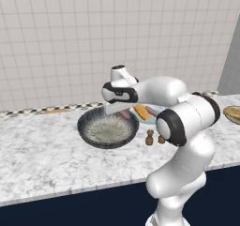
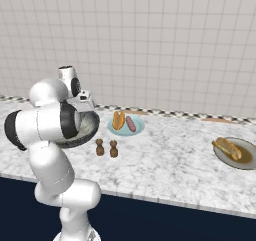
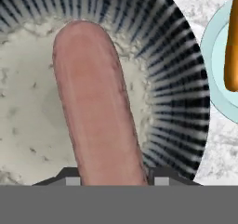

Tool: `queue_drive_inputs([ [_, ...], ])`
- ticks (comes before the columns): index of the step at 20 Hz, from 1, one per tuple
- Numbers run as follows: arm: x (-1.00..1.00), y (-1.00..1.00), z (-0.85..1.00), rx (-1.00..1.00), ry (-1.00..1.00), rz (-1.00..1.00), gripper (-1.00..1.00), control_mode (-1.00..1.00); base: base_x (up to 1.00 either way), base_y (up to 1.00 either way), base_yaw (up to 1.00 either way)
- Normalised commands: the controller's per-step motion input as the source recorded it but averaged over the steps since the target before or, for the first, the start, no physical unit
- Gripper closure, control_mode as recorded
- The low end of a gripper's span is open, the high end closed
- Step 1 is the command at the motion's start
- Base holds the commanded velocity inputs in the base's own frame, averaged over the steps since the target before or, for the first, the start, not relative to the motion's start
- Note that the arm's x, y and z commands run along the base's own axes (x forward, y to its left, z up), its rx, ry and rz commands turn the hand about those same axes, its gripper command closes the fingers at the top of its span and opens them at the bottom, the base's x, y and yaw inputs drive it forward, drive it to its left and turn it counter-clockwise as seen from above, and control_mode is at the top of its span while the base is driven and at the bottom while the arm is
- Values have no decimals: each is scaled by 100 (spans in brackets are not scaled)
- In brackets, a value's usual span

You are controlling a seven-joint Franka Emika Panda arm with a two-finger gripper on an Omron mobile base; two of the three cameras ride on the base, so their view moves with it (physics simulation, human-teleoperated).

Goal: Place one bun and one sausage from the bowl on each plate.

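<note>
The hand grips a sausage, pink-brown and smooth, between its two dark fingertips, just above the bowl. The bowl has a dark ribbed rim and a speckled pale inside. The arm bends over it, the hand pointing down at its right part. Just right of the bowl lies the pale blue plate (a bun and another sausage lie on it). In front of this plate stand two brown shakers. Far right of the bowl, on the table, the brownish plate carries a bun.

Glossy white rounded arm segments with black joint bands; small dark fingers with grey pads.
</note>
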Motion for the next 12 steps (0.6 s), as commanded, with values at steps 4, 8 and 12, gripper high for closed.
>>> queue_drive_inputs([
  [4, -48, -81, 51, 3, -6, 0, 100, -100, 0, 0, 0],
  [8, -16, -95, 26, 0, -4, -5, 100, -100, 0, 0, 0],
  [12, 0, -98, 16, 0, -2, -7, 100, -100, 0, 0, 0],
])
